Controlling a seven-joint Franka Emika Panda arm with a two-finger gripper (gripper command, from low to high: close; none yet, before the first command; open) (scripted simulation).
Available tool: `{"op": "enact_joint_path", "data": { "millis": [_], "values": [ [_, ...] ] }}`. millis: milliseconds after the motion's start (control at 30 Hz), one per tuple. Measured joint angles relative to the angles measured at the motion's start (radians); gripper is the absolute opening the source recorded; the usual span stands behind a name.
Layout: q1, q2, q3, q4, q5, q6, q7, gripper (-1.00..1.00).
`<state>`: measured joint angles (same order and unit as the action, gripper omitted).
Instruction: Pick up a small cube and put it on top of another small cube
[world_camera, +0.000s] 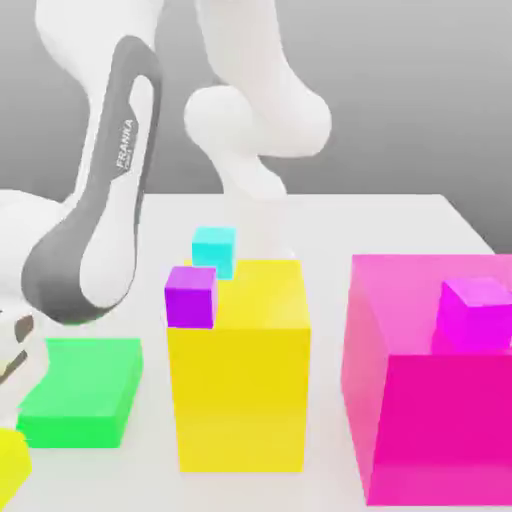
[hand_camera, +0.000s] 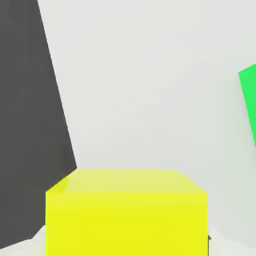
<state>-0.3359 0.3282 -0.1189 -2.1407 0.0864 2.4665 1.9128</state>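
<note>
A small yellow cube (world_camera: 12, 470) lies at the exterior view's lower left edge, partly cut off. My gripper (world_camera: 8, 445) comes down onto it from the white hand above. In the hand view the same yellow cube (hand_camera: 125, 212) sits very close, right under the hand, and the gripper is shut on it. Other small cubes are a purple one (world_camera: 190, 296) by the upper left corner of a tall yellow block, a cyan one (world_camera: 214, 250) on top of that block at the back left, and a magenta one (world_camera: 475, 315) on top of a large magenta block.
The tall yellow block (world_camera: 240, 360) stands mid-table, the large magenta block (world_camera: 430, 420) at the exterior view's right. A flat green block (world_camera: 80, 392) lies just beside my hand, seen also as the green block (hand_camera: 248, 100) in the hand view. The white table (hand_camera: 150, 100) ends at a dark edge.
</note>
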Motion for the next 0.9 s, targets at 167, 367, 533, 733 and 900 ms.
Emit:
{"op": "enact_joint_path", "data": {
  "millis": [167,367,533,733,900],
  "values": [
    [0.024,-0.183,0.046,-0.062,-0.032,-0.118,-0.195,-1.0],
    [0.085,-0.401,0.081,-0.137,-0.052,-0.261,-0.443,-1.0],
    [0.135,-0.582,0.094,-0.199,-0.069,-0.38,-0.648,-1.0],
    [0.184,-0.71,0.107,-0.301,-0.084,-0.406,-0.821,-1.0],
    [0.185,-0.687,0.108,-0.353,-0.084,-0.331,-0.828,1.0]
  ]
}}
